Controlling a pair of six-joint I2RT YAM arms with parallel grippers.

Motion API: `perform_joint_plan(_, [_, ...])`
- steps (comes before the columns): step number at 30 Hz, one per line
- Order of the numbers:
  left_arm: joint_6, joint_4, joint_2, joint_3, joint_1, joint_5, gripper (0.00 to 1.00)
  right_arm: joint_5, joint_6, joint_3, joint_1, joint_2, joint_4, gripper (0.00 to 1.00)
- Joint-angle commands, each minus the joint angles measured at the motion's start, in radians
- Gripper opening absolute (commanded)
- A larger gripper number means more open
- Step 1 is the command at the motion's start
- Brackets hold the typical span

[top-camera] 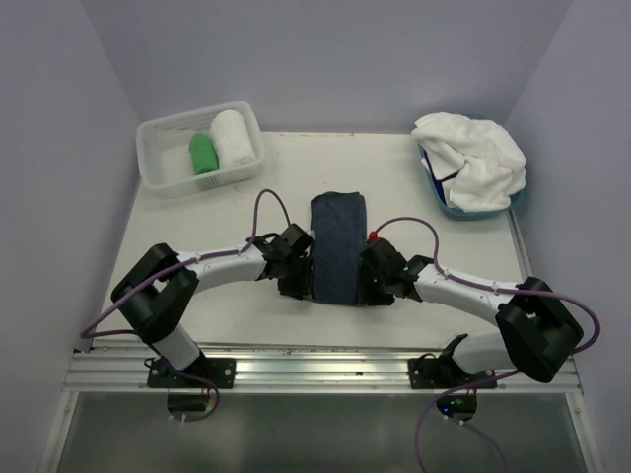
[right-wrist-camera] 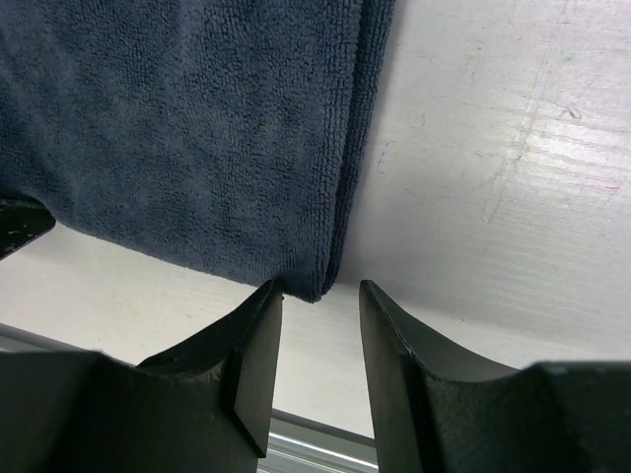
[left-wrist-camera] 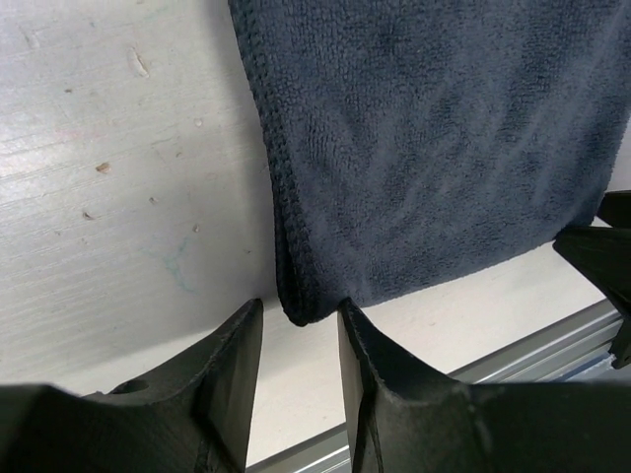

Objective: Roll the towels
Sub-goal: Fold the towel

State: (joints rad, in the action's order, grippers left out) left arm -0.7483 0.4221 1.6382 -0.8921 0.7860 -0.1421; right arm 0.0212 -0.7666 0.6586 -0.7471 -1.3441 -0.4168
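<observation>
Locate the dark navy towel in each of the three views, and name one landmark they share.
Top external: navy towel, a long folded strip in the middle of the table.
Left wrist: navy towel fills the upper right.
Right wrist: navy towel fills the upper left.
Shared landmark: metal rail along the near edge, low in both wrist views.

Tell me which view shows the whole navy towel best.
Top external: the navy towel appears whole there, a long folded strip flat on the table. The left wrist view shows only its near left corner; the right wrist view only its near right corner.
</observation>
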Motion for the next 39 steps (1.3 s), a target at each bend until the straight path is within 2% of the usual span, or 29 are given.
perform_joint_plan(1, [-0.008, -0.046, 0.023, 0.010, 0.002, 0.027, 0.40, -0.018, -0.020, -0.008, -0.003, -0.013, 0.049, 0.40])
perform_joint_plan(5, [-0.005, -0.054, 0.035, 0.015, 0.002, 0.021, 0.34, -0.018, -0.022, -0.016, -0.003, -0.018, 0.059, 0.37])
perform_joint_plan(11, [-0.011, -0.052, 0.031, 0.015, 0.002, 0.012, 0.17, -0.018, -0.033, -0.022, -0.003, -0.023, 0.075, 0.28])
perform_joint_plan(14, [-0.020, -0.043, 0.017, 0.012, 0.002, 0.012, 0.05, -0.017, -0.037, -0.022, -0.005, -0.013, 0.075, 0.16])
perform_joint_plan(15, [-0.025, -0.040, 0.011, 0.010, 0.002, 0.012, 0.00, -0.018, -0.040, -0.020, -0.005, -0.007, 0.073, 0.08])
perform_joint_plan(18, [-0.042, -0.029, -0.015, 0.005, 0.002, 0.015, 0.00, -0.006, -0.040, -0.008, -0.003, 0.016, 0.055, 0.00])
perform_joint_plan(24, [-0.063, -0.011, -0.048, -0.028, -0.004, 0.024, 0.00, 0.074, -0.025, 0.053, -0.005, 0.034, 0.001, 0.00])
perform_joint_plan(31, [-0.072, -0.005, -0.037, -0.073, -0.063, 0.003, 0.00, 0.131, 0.026, 0.173, 0.012, -0.029, -0.033, 0.00])
perform_joint_plan(39, [-0.043, 0.030, 0.009, -0.194, -0.120, -0.024, 0.00, 0.117, 0.098, 0.285, 0.074, -0.121, -0.027, 0.00])
